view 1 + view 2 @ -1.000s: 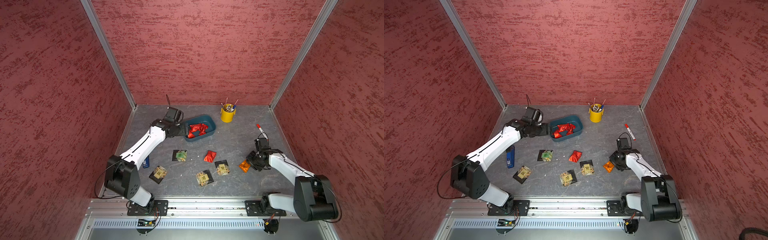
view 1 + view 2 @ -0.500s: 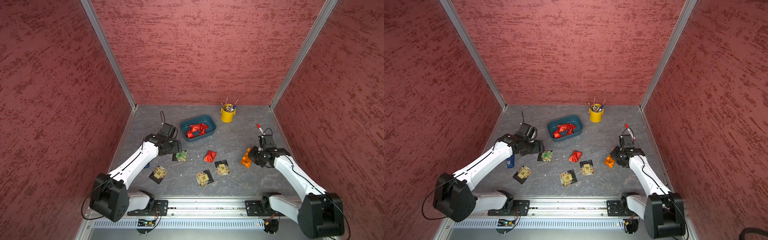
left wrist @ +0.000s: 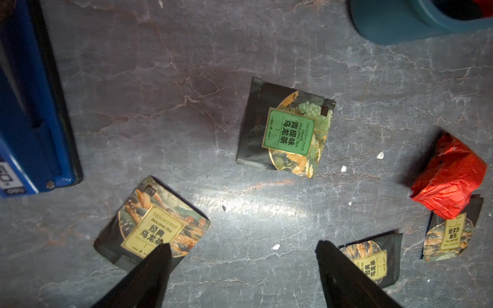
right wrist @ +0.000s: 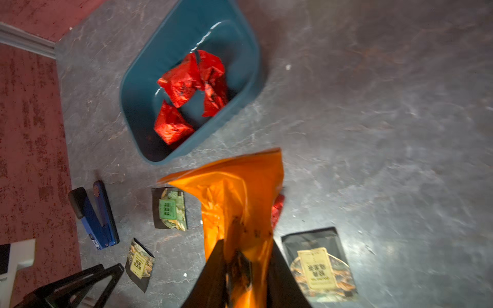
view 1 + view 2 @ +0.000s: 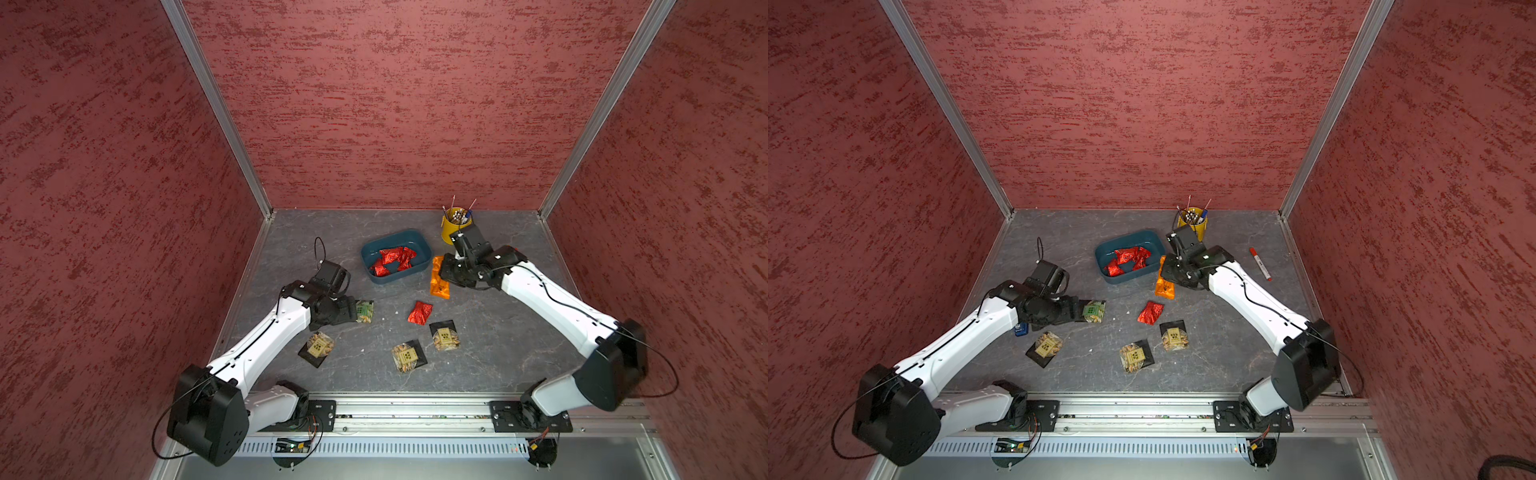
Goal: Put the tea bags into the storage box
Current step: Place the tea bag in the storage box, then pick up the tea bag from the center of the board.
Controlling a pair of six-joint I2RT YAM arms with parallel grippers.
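The teal storage box (image 5: 374, 249) (image 4: 186, 32) holds three red foil tea bags (image 5: 392, 259) (image 4: 192, 85). My right gripper (image 4: 245, 248) (image 5: 451, 270) is shut on the orange tea bag (image 4: 234, 192) (image 5: 438, 282), which hangs just beside the box's right end. My left gripper (image 3: 242, 246) (image 5: 353, 309) is open above the table, close to the green-label tea bag (image 3: 286, 128) (image 5: 365, 311), with nothing between its fingers. A loose red tea bag (image 5: 419, 312) and three tan-label pouches (image 5: 318, 347) (image 5: 408, 355) (image 5: 444, 336) lie on the table.
A yellow pencil cup (image 5: 455, 224) stands behind my right wrist. A red-capped marker (image 5: 1260, 264) lies near the right wall. A blue and black stapler lies by the left wall, under my left arm.
My right gripper lifted the orange tea bag from the front right and carried it to the box's side. My left arm drew back from the box to the green-label pouch.
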